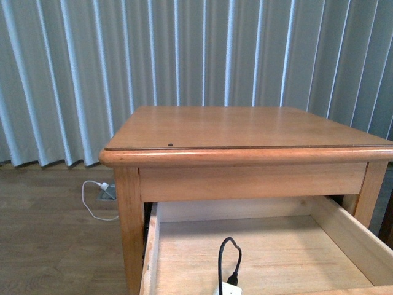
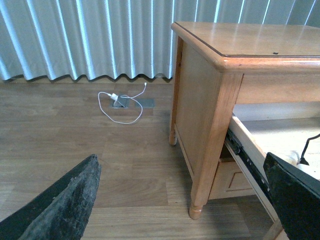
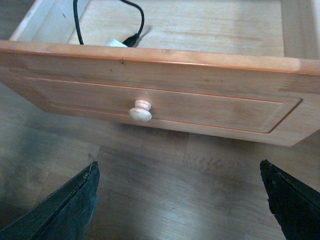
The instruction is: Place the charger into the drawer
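You see the charger (image 1: 228, 289) lying inside the open drawer (image 1: 151, 246), at its front edge, a little left of the middle. Its black cable (image 1: 220, 264) arches up toward the back. Your left gripper (image 2: 180, 159) is spread wide and empty beside the table (image 2: 200, 100). Your right gripper (image 3: 178, 165) is likewise spread and empty, clear of the drawer front, facing its knob (image 3: 140, 111).

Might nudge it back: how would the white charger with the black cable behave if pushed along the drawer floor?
The small white charger block looks light, so probably slides easily on the pale wooden drawer's floor. Its thin black cable stands arched, so likely stiff, not floppy.
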`<move>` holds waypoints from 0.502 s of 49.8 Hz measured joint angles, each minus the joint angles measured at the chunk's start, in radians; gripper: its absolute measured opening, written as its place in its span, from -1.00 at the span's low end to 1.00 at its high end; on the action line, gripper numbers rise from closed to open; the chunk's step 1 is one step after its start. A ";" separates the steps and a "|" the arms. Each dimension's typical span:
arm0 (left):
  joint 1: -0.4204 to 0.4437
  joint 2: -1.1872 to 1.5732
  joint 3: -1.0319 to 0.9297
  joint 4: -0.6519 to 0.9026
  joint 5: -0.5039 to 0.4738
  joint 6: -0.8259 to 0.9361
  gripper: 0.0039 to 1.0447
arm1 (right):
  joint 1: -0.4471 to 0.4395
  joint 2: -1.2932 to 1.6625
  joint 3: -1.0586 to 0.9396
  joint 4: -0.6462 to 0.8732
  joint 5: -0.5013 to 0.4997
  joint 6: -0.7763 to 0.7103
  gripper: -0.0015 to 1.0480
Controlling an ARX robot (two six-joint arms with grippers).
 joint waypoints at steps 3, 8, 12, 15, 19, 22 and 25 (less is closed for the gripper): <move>0.000 0.000 0.000 0.000 0.000 0.000 0.89 | 0.025 0.082 0.021 0.046 0.021 0.006 0.83; 0.000 0.000 0.000 0.000 0.000 0.000 0.89 | 0.057 0.229 0.066 0.129 0.051 0.032 0.83; 0.000 0.000 0.000 0.000 0.000 0.000 0.89 | 0.078 0.344 0.109 0.177 0.069 0.061 0.83; 0.000 0.000 0.000 0.000 0.000 0.000 0.89 | 0.095 0.431 0.150 0.203 0.085 0.089 0.83; 0.000 0.000 0.000 0.000 0.000 0.000 0.89 | 0.118 0.557 0.211 0.246 0.113 0.128 0.83; 0.000 0.000 0.000 0.000 0.000 0.000 0.89 | 0.126 0.612 0.232 0.266 0.139 0.143 0.83; 0.000 0.000 0.000 0.000 0.000 0.000 0.89 | 0.134 0.681 0.255 0.299 0.171 0.155 0.83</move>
